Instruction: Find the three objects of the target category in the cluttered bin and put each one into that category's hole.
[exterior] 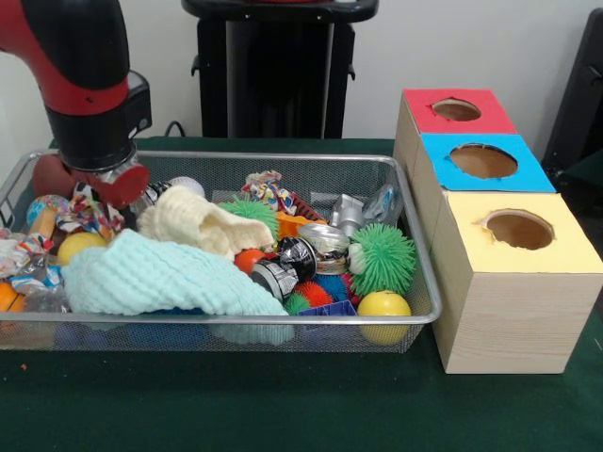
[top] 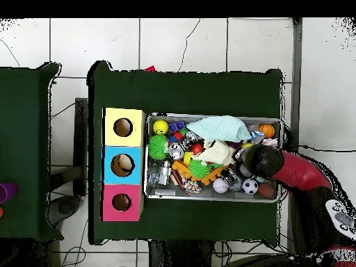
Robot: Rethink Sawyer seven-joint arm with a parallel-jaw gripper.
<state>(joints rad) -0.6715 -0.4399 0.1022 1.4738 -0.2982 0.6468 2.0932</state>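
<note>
The wire bin sits on the green surface, packed full. A mint knit cloth lies over its near left part, with a cream knit cloth just behind it. Right of them are a spiky green ball, a yellow ball in the near right corner, a smaller green spiky ball farther back, and a heap of shiny metal bits between. A yellow ball peeks out at the left, beside crinkled wrappers.

Right of the bin stand three wooden boxes in a row, each with a round hole on top: yellow box nearest, blue box in the middle, red box farthest.

My arm comes down over the bin's far left corner. My claw is low among the clutter there, perhaps touching a patterned rope toy; its tips are hidden by my wrist and the clutter, so I cannot tell whether it is spread or pinching anything. In the overhead view my arm covers that end of the bin.
</note>
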